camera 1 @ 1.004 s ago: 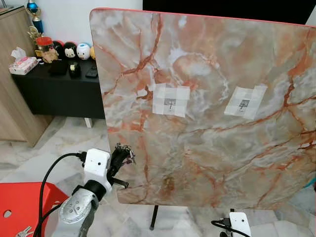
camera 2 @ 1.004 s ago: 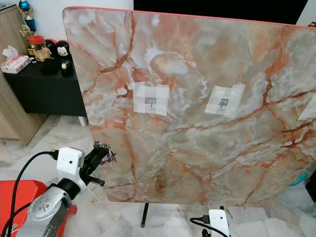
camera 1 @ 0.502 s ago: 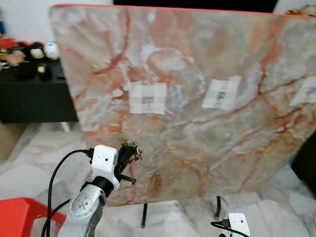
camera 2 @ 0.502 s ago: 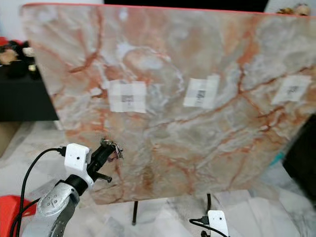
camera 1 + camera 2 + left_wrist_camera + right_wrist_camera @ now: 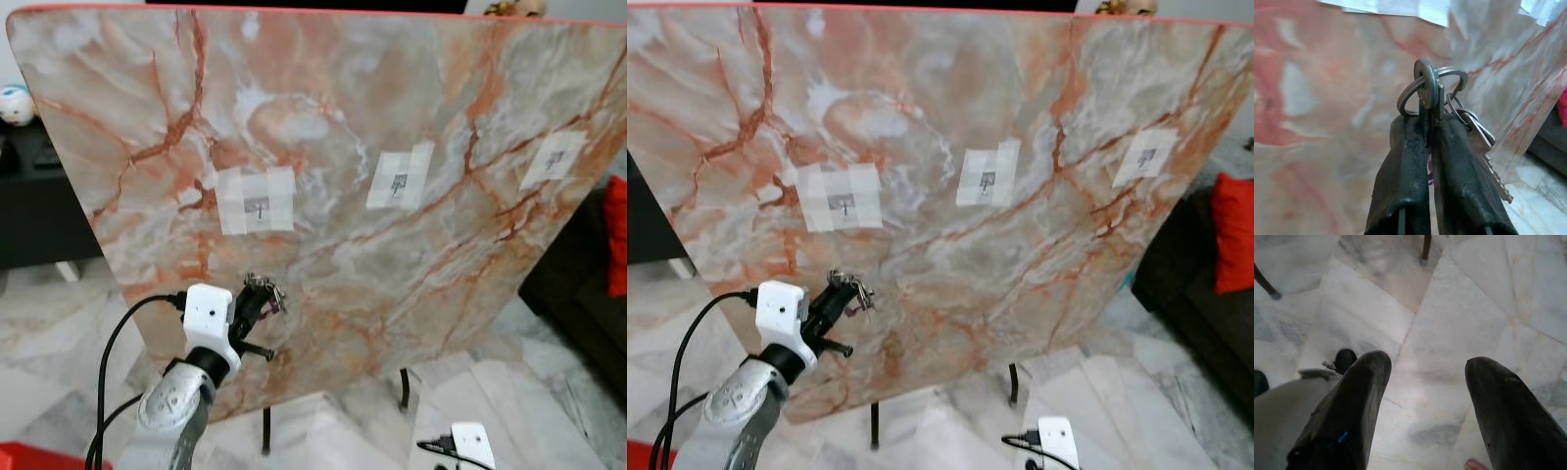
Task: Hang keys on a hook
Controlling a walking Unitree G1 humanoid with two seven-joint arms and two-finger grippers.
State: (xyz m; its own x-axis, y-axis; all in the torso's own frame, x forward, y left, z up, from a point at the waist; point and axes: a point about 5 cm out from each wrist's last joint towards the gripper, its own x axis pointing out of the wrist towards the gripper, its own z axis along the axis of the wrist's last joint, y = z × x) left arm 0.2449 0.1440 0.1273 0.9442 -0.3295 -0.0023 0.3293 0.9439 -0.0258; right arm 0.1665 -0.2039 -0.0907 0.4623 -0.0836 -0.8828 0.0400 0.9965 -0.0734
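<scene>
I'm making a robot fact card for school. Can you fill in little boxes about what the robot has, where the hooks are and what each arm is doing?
Holding: keys on a ring, pinched in the left end effector
Board: upright marble-patterned board on thin dark legs
Hooks: three small hooks on taped white patches: left hook, middle hook, right hook
Keys versus hooks: below the left hook, not hung yet
Right arm: low, right end effector open over the pale tiled floor

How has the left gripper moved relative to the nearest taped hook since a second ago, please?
Yes: the left gripper, clamping the keys, has closed in below the taped hook.
</scene>
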